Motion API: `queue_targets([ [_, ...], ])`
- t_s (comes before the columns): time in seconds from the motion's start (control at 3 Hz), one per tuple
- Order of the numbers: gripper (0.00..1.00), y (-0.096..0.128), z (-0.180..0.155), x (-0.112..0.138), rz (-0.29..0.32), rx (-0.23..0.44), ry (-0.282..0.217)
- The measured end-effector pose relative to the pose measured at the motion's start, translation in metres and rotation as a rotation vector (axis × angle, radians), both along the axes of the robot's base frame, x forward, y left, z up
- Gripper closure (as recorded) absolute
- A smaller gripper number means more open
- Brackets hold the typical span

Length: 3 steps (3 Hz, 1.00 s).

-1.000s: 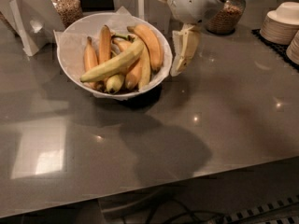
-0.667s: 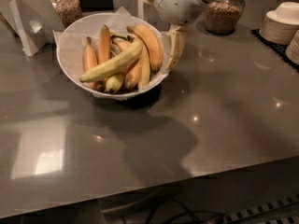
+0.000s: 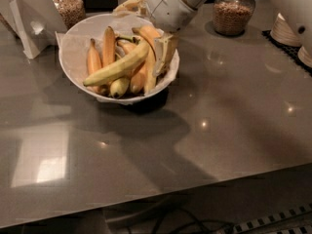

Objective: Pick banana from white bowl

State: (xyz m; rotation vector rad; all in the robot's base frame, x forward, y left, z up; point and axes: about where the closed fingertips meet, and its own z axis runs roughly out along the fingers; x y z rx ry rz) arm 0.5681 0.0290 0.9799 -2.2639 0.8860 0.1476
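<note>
Overhead, your gripper (image 3: 141, 35) hung at the right side of the white bowl (image 3: 64, 65), reaching in from the top of the view on a white arm. It was spread and pinched nothing. One pale finger (image 3: 164, 52) pointed down just over the bowl's right rim, beside the orange bananas, and the other showed at the far rim, partly hidden by the wrist.

The banana (image 3: 117, 67), long and pale greenish-yellow, lay on top of the pile inside the bowl. It ran diagonally from the lower left up toward the hanging finger, and whether its upper end touched that finger could not be told. Shorter orange bananas (image 3: 108, 45) lay under and beside it, and a small stubby green one (image 3: 118, 87) sat at the near edge.

The bowl rested on a glossy grey counter (image 3: 219, 130). Two glass jars of brown grains stood behind, one to the left (image 3: 69, 8) and one to the right (image 3: 234, 14). A white folded card (image 3: 29, 28) stood at far left.
</note>
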Motion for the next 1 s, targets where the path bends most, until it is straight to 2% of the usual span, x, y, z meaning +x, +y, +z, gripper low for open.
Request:
queue_targets([
  [0.67, 0.27, 0.017, -0.023, 0.002, 0.057, -0.005, 0.035],
  [1.0, 0.29, 0.02, -0.027, 0.003, 0.063, -0.007, 0.041],
])
